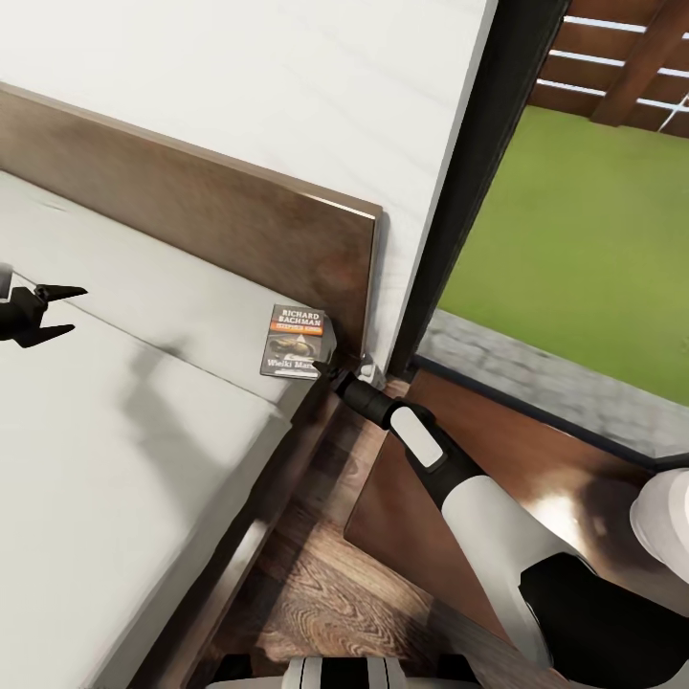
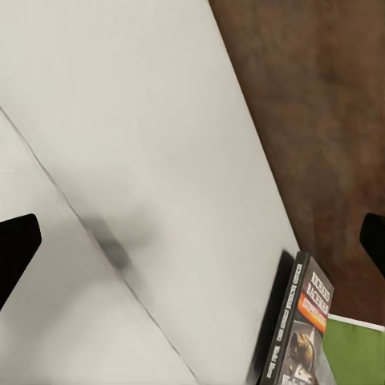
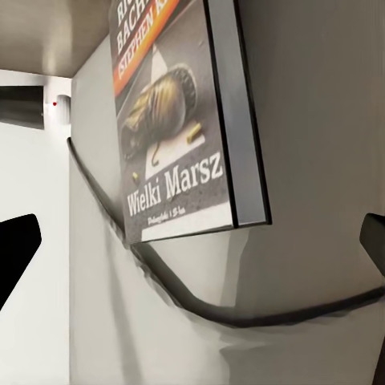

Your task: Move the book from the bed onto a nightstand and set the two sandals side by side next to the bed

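The book (image 1: 296, 341) lies flat on the bed's grey mattress (image 1: 144, 421), at the corner by the dark headboard (image 1: 239, 220). My right gripper (image 1: 330, 368) hovers at the book's near corner, open, and the cover (image 3: 172, 120) lies just ahead of its spread fingers (image 3: 18, 250). The left gripper (image 1: 53, 314) hangs open over the mattress far to the left and sees the book (image 2: 301, 329) from a distance. The nightstand (image 1: 390, 507) stands beside the bed, under my right arm. The sandals are out of view.
A tall black-framed window (image 1: 478, 191) with grass behind it stands right of the headboard. Wood-plank floor (image 1: 316, 574) shows in the gap between bed and nightstand. A white rounded object (image 1: 665, 522) sits at the right edge.
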Available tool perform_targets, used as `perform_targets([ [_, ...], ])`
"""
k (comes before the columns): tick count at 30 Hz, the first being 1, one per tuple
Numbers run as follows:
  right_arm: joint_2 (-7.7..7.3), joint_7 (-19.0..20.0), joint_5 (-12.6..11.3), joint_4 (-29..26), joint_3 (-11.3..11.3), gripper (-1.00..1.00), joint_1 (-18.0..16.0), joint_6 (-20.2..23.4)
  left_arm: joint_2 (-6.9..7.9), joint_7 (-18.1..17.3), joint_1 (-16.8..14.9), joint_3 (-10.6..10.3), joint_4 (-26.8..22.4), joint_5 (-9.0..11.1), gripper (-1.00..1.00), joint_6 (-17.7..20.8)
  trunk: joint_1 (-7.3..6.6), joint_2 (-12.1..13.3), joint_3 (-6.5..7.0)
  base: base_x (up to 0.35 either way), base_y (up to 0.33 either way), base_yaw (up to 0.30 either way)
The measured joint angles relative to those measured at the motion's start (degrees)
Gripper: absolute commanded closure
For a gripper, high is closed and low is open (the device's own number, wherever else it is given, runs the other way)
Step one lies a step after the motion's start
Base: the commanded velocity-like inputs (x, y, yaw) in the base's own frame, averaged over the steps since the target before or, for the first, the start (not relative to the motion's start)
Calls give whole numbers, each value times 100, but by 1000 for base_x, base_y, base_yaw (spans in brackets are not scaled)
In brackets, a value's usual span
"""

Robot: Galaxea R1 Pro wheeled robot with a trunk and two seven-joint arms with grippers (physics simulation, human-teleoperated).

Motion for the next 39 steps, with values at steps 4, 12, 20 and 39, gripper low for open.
perform_targets([
  [4, 0, 0, -1, 0, 0, -100, 0, 0, -1, 0, 0, 0, 0, 0, -100, 0, 0, 0, 0, 0, 0, 0],
  [12, 0, -1, -1, 0, 0, -100, 0, 0, 4, 0, 0, 0, 0, 0, -100, 0, 0, 0, 0, 0, 0, 0],
  [20, 0, -2, -2, 0, 1, -100, -1, 0, 4, 0, 0, 0, 0, 0, -100, 0, 0, 0, 0, 0, 0, 0],
  [39, 0, 4, -2, 0, 1, -100, -1, 0, 7, 0, 0, 0, 2, -1, -100, 0, 0, 0, 0, 0, 0, 58],
])
